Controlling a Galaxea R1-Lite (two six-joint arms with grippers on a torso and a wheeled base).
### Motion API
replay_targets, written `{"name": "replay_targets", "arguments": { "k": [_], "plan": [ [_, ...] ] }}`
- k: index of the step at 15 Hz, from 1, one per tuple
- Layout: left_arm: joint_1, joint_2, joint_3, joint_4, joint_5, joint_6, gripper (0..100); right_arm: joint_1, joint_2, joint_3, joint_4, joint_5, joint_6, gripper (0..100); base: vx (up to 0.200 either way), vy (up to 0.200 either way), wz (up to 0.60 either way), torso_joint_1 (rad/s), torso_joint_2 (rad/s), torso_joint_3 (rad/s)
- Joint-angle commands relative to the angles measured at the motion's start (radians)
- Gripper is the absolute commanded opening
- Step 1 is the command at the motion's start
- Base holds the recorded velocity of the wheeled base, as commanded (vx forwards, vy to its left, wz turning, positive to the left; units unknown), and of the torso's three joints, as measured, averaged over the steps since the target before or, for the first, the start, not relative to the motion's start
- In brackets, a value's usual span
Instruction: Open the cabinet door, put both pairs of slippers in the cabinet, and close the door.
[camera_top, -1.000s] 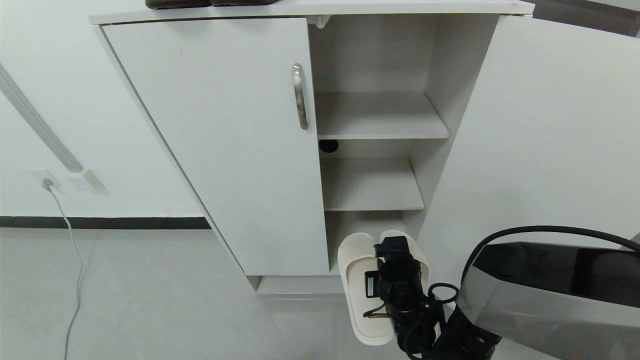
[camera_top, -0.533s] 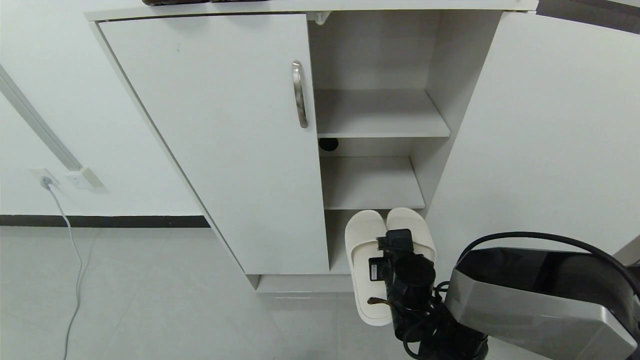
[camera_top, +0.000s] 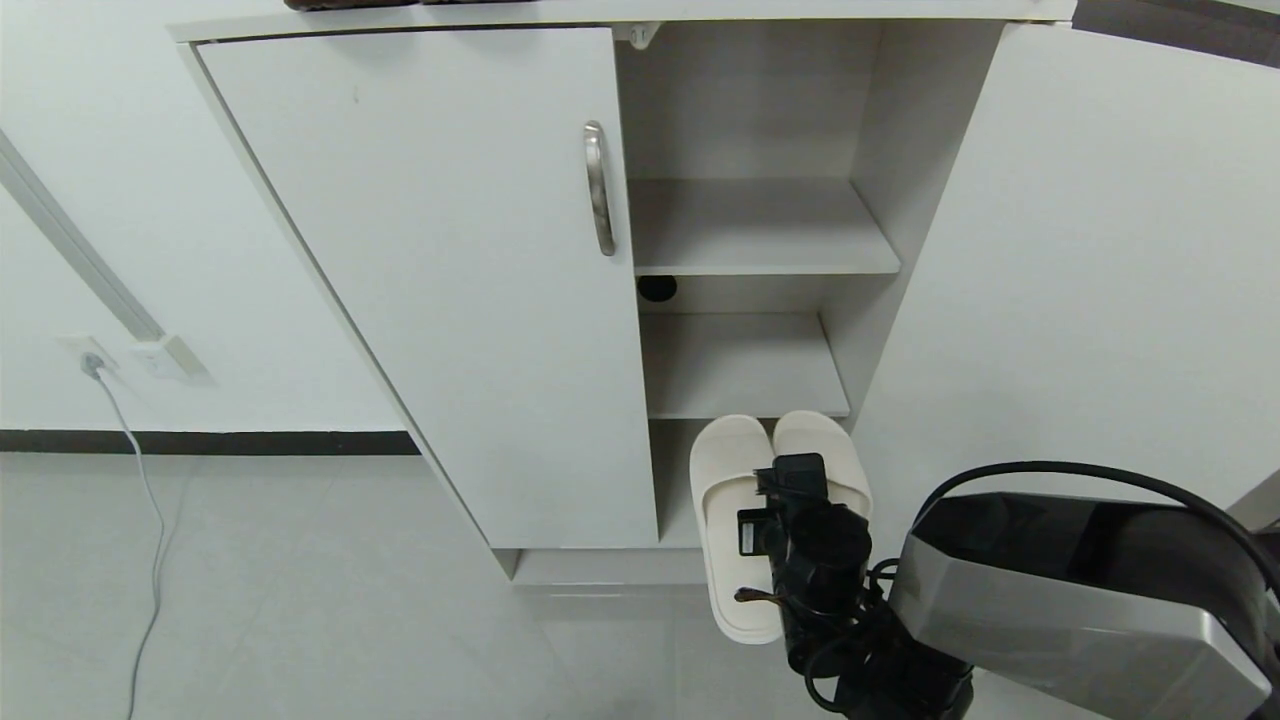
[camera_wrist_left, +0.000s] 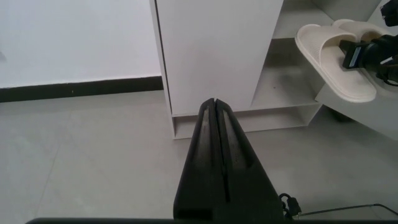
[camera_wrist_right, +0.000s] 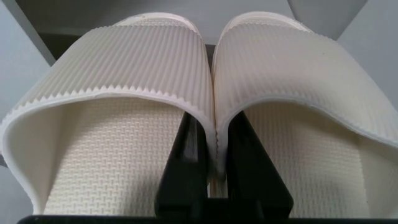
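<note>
Slippers (camera_top: 738, 520), foam, judged light and pliant, hang at the cabinet's (camera_top: 760, 230) bottom opening. Right gripper (camera_wrist_right: 211, 168) jaws pinch their two adjoining inner sides together, likely the firmest hold. Left gripper (camera_wrist_left: 214, 109) jaws pressed together, above the floor (camera_wrist_left: 93, 155).

Right arm (camera_top: 1080, 600): big angular link, glossy black top over a silver-grey shell, 1 thick black cable (camera_top: 1060, 464) arcing above it. The wrist section is black and cylindrical, wrapped in looped black cables, plus 1 thin brownish wire (camera_top: 750, 598). Small white label (camera_top: 745, 541) on a black bracket (print too small to read). Right gripper (camera_wrist_right: 214, 162): 2 matte black fingers, blocky, flat-sided. Left gripper (camera_wrist_left: 214, 112): 2 matte black fingers, faces meeting at a thin seam, rounded tip, widening toward the base; thin black cable (camera_wrist_left: 290, 201) beside the base.
</note>
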Motion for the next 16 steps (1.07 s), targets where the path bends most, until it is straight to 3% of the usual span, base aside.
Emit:
{"name": "replay_targets", "arguments": {
  "k": [1,6,16],
  "plan": [
    [0.000,0.001,0.000,-0.001,0.000,0.000,0,0.000,-0.012,0.000,-0.001,0.000,0.000,0,0.000,0.000,0.00,0.000,0.00,0.000],
    [0.000,0.001,0.000,-0.001,0.000,-0.001,0,0.000,-0.014,-0.002,-0.001,0.000,0.000,0,0.000,0.000,0.00,0.000,0.00,0.000],
    [0.000,0.001,0.000,-0.001,0.001,-0.003,0,0.000,-0.012,-0.002,-0.001,0.000,0.000,0,0.180,0.000,0.00,0.000,0.00,0.002]
  ]
}}
